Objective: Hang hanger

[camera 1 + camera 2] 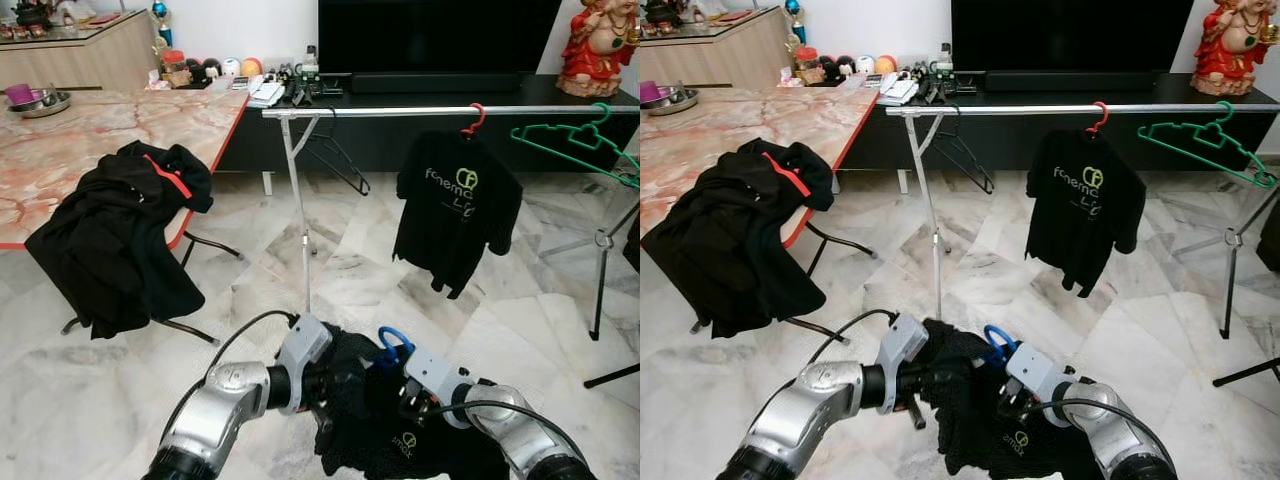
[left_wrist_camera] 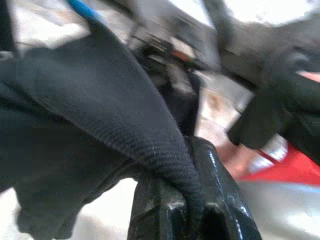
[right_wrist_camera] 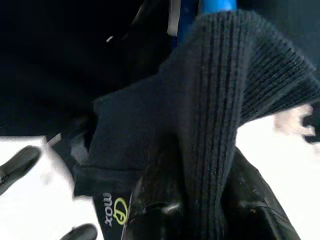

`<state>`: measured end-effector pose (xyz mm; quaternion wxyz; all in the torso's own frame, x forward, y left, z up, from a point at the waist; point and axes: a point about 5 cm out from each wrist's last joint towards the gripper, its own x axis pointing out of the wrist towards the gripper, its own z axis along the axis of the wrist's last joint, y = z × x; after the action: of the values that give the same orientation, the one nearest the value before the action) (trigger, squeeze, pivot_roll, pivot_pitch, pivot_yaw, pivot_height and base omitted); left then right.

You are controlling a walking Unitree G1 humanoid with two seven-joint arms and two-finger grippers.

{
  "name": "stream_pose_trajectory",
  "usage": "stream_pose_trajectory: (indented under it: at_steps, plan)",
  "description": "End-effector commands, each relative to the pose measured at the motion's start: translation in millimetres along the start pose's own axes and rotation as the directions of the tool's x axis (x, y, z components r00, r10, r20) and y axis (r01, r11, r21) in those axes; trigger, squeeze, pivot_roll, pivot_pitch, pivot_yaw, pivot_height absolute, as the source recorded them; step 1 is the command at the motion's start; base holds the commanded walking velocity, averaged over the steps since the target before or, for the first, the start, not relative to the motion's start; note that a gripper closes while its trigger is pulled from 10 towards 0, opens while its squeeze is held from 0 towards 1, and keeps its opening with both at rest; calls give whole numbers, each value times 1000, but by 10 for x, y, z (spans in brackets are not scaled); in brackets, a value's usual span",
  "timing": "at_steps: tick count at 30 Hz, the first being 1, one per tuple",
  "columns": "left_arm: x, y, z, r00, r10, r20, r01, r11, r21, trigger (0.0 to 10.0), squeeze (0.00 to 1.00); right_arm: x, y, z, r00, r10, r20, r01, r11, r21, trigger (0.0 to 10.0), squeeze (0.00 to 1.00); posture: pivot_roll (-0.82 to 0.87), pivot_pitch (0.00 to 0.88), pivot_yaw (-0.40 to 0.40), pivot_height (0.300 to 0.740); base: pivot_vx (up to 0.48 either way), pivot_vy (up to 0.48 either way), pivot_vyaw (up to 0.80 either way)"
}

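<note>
Shirt (image 1: 385, 430) on blue hanger (image 1: 394, 345), low before rail (image 1: 450, 111).
Gripped both sides: left hand (image 1: 325, 385) clenched on cloth, right hand (image 1: 405, 400) clamped on collar, over floor.

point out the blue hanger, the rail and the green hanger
blue hanger (image 1: 396, 345), left eye view, its hook
rail (image 1: 400, 112), left eye view, bare middle of the bar
green hanger (image 1: 560, 146), left eye view, its sloping arm
</note>
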<state>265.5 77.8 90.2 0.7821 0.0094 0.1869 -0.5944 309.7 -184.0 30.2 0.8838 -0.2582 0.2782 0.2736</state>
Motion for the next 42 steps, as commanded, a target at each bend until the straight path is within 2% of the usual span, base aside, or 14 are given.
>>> stream_pose_trajectory:
  at_steps: [1, 7, 12, 13, 17, 18, 21, 23, 25, 29, 32, 40, 41, 42]
  plan:
    - [26, -102, 135, 997, -72, 35, 70, 997, 37, 10000, 1000, 9, -100, 159, 994, -74, 84, 68, 994, 82, 0, 0, 41, 15, 11, 740, 0, 0, 0]
    - [-1, -88, 100, 997, -70, -11, 70, 995, 73, 10000, 1000, 15, -206, 229, 977, -178, 117, 162, 977, 140, 0, 0, 38, 5, 7, 740, 0, 0, 0]
    - [-4, -121, 109, 996, -86, -8, 86, 994, 71, 10000, 1000, 14, -200, 245, 973, -179, 148, 156, 976, 154, 0, 0, 39, 2, 6, 740, 0, 0, 0]
    - [-14, -80, 100, 999, -41, -20, 42, 995, 91, 10000, 1000, 20, -129, 237, 980, -100, 174, 76, 988, 138, 0, 0, 39, 0, 4, 740, 0, 0, 0]
    - [-35, -54, 94, 999, -20, -26, 22, 995, 96, 10000, 1000, 12, -88, 196, 985, -41, 169, 27, 996, 87, 0, 0, 40, 0, 3, 740, 0, 0, 0]
    - [-89, -50, 73, 998, -26, -51, 32, 994, 104, 10000, 1000, -33, -65, 89, 988, 50, 143, -51, 999, 1, 0, 0, 41, 0, 0, 740, 0, 0, 0]
    - [-125, -37, 39, 997, -18, -82, 28, 992, 123, 10000, 1000, -88, -46, -58, 986, 147, 79, -141, 987, -73, 0, 0, 35, 0, 1, 740, 0, 0, 0]
    - [-122, -20, -4, 994, -9, -109, 24, 990, 140, 10000, 1000, -140, 21, -198, 965, 263, 13, -258, 955, -143, 0, 0, 36, 0, 0, 740, 0, 0, 0]
    - [-121, -18, -13, 993, -9, -116, 26, 989, 144, 10000, 1000, -153, 38, -228, 957, 290, -2, -287, 946, -152, 0, 0, 36, 0, 0, 740, 0, 0, 0]
    - [-100, 12, -58, 987, 8, -159, 20, 985, 173, 10000, 1000, -233, 132, -322, 892, 449, -49, -448, 867, -218, 0, 0, 41, 0, -5, 740, 0, 0, 0]
    - [-89, 46, -123, 977, 26, -213, 17, 980, 201, 10000, 1000, -250, 166, -320, 862, 503, -62, -501, 829, -249, 0, 0, 44, 0, -5, 740, 0, 0, 0]
    - [-73, 72, -210, 962, 19, -273, 42, 976, 216, 10000, 1000, -233, 193, -169, 828, 561, 11, -539, 801, -262, 0, 0, 47, 5, -7, 740, 0, 0, 0]
    - [-57, 101, -223, 962, 37, -270, 24, 975, 219, 10000, 361, -228, 210, -147, 819, 573, 13, -548, 789, -278, 0, 0, 48, 8, -7, 740, 0, 0, 0]
    - [-43, 117, -228, 965, 41, -260, 16, 977, 212, 10000, 0, -225, 231, -130, 810, 587, 11, -558, 775, -296, 0, 0, 46, 11, -9, 740, 0, 0, 0]
